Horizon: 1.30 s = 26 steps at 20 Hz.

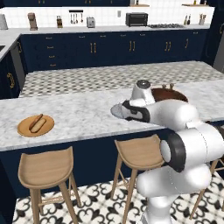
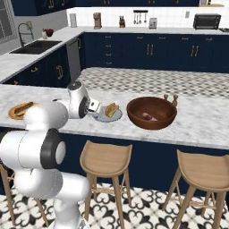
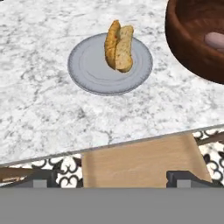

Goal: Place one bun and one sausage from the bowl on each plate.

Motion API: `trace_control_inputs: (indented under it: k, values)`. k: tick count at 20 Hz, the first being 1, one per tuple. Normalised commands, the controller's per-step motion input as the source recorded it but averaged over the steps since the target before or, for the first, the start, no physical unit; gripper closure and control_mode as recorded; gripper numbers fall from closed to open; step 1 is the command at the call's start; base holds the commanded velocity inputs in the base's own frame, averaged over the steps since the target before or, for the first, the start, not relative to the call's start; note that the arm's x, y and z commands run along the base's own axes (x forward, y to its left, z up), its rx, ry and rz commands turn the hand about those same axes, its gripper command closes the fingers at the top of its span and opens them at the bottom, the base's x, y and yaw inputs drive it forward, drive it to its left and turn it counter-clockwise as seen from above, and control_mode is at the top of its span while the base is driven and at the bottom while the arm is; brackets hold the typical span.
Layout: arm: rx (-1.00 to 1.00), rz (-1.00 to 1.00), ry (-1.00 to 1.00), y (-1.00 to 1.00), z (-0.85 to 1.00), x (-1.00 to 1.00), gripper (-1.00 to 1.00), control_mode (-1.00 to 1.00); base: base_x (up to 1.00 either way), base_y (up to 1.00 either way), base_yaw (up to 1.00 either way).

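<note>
The gripper (image 3: pixel 112 177) hangs with its jaws spread wide and nothing between them, back over the counter's near edge above a wooden stool (image 3: pixel 142 164), a posture that reads as clear of the work. Just ahead of it on the marble counter (image 3: pixel 35 109) sits the grey plate (image 3: pixel 87 72) carrying a bun (image 3: pixel 119 47) but no visible sausage, so this plate looks half served. Beside that plate, ahead and to one side, the bowl (image 2: pixel 151 112) holds a pinkish sausage (image 3: pixel 215 41); well off to the other side the orange-tan plate (image 1: pixel 36 125) bears only its bun.
</note>
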Motion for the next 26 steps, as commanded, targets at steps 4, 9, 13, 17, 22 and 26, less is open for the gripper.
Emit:
trace_control_inputs:
  k: [4,9,13,17,22,26]
  values:
    - [0.00,0.00,0.00,0.00,0.00,0.00,-1.00,1.00,-0.51,-1.00,0.00]
    - [0.00,0.00,0.00,0.00,0.00,0.00,-1.00,1.00,-0.10,-1.00,0.01]
    - [0.00,0.00,0.00,0.00,0.00,0.00,-1.00,1.00,0.29,-0.65,0.23]
    - [0.00,0.00,0.00,0.00,0.00,0.00,-1.00,1.00,0.68,0.30,0.40]
    - [0.00,0.00,0.00,0.00,0.00,0.00,-1.00,1.00,1.00,-0.34,0.17]
    - [0.01,0.06,0.11,-0.17,-0.05,0.25,-1.00,-1.00,0.75,-0.49,0.13]
